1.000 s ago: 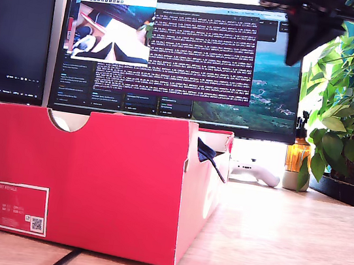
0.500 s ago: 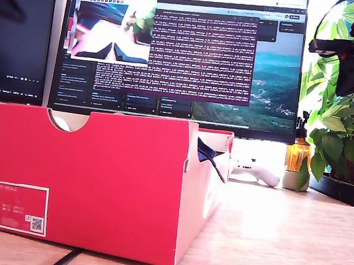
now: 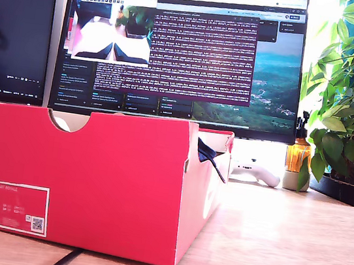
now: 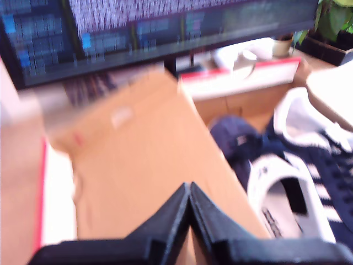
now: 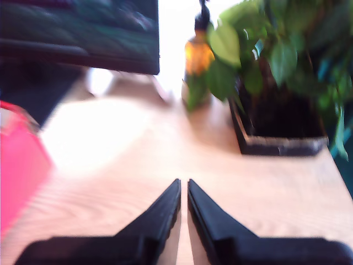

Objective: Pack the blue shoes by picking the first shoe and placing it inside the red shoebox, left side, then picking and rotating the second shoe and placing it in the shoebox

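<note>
So you look close to finished: in the first wrist view both blue shoes (image 4: 300, 182) lie inside the red shoebox (image 3: 91, 180), side by side against one wall. Count two shoes and one box, which stands on the bench (image 3: 292, 247). My first gripper (image 4: 190, 201) hangs over the box's cardboard floor with fingers closed on nothing; my second gripper (image 5: 183, 201) hangs over bare bench, fingers nearly shut and empty. Little seems left.

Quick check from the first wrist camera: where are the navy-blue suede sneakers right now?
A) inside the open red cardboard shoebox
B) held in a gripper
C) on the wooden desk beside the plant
A: the navy-blue suede sneakers lie inside the red cardboard shoebox, its brown cardboard interior around them.
</note>
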Tool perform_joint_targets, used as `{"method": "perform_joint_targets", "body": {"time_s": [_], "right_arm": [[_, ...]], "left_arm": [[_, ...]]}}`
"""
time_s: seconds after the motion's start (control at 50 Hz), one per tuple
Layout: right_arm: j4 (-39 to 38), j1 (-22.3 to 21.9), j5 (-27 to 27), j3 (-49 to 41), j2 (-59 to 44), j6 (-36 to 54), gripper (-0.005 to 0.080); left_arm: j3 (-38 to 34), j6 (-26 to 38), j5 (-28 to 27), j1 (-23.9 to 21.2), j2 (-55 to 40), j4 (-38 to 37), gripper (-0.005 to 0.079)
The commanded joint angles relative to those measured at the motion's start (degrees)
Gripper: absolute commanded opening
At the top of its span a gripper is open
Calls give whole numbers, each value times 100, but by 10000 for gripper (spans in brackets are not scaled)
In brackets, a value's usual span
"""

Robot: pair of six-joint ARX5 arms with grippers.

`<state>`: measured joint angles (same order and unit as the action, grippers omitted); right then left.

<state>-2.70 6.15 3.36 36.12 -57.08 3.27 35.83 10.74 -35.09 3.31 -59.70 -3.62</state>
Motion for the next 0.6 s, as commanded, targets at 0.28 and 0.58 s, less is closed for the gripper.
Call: {"method": "perform_joint_targets", "body": {"time_s": [0.28,0.58], "right_arm": [[251,48,-136,-516,219,-26,-8],[-385,85,-155,-1550,1056,-9,-8]], "left_arm": [[-1106,-461,24,70,514,1001,-19],[-2175,-678,127,70,1180,1711,-19]]}}
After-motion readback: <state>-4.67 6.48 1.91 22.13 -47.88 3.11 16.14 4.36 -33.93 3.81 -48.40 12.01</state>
